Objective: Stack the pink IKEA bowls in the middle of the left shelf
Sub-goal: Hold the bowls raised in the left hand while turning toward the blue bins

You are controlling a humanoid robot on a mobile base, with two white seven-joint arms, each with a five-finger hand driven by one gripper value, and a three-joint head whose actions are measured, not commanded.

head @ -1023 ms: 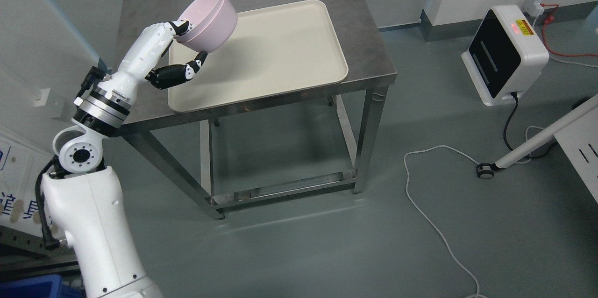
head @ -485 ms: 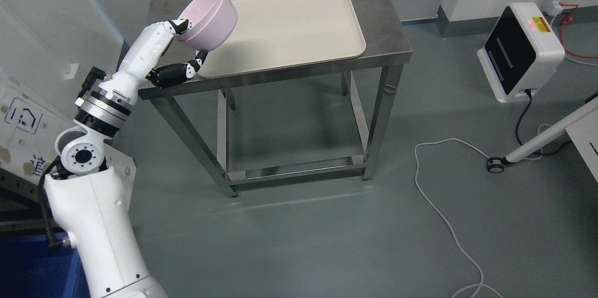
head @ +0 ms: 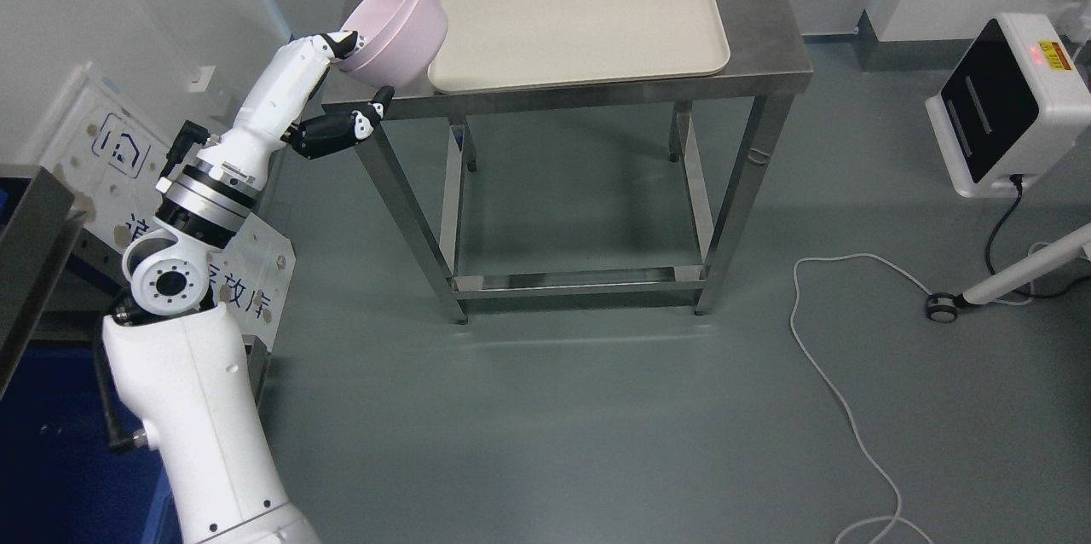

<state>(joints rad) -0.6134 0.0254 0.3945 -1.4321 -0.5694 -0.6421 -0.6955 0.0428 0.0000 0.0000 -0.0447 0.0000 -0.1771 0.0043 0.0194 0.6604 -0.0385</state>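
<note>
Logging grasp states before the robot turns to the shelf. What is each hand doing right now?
Left hand: shut on the pink bowls, nested and tilted, held up beside the steel table.
Right hand: not in view.

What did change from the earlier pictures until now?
The whole view shifted, so the camera moved: the metal table and cream tray now sit further right and up. The left robot hand keeps the same grip on the pink bowls.

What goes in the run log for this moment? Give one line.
left hand: shut on stacked pink plastic bowls, tilted | cream rectangular tray: bare, on steel table | right hand: not in view
</note>
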